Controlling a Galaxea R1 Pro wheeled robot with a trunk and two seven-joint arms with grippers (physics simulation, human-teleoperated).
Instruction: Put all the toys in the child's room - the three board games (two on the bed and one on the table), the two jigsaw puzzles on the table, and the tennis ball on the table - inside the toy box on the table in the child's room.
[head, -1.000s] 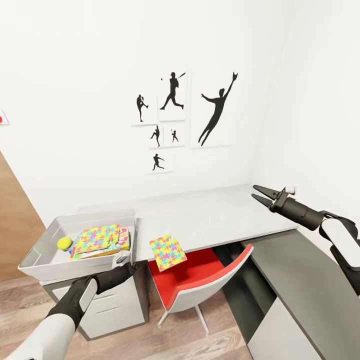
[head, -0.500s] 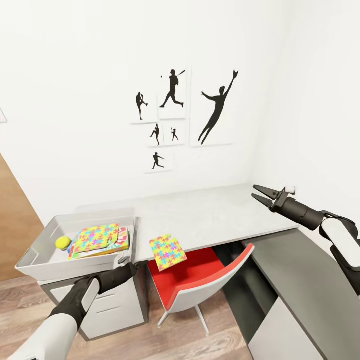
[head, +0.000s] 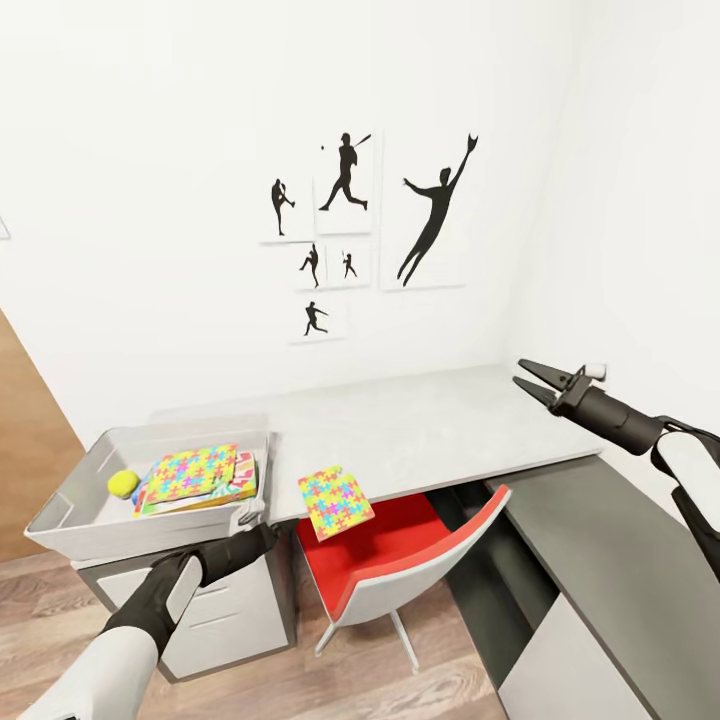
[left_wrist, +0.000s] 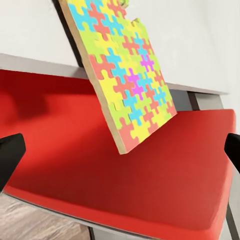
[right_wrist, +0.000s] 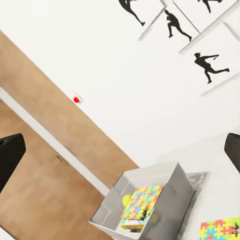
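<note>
A: Where are the toys?

B: The toy box (head: 70, 500) sits at the left end of the surface (head: 420, 430). Inside it lie a tennis ball (head: 124, 483) and a stack topped by a bright jigsaw puzzle (head: 190, 472). The flat boxes under that puzzle are too hidden to name.

A: And the other puzzle?

B: The second puzzle (head: 335, 500) hangs tilted over the front edge of the surface, above the red chair (head: 400, 560), just beside the box.

A: The arms?

B: The left gripper (head: 262, 537) is low beside the drawers (head: 225, 620), below the box's near corner; its fingers (left_wrist: 10, 157) stand apart, holding nothing. The right gripper (head: 533, 381) hovers over the right end of the surface, fingers (head: 540, 370) apart and empty.
</note>
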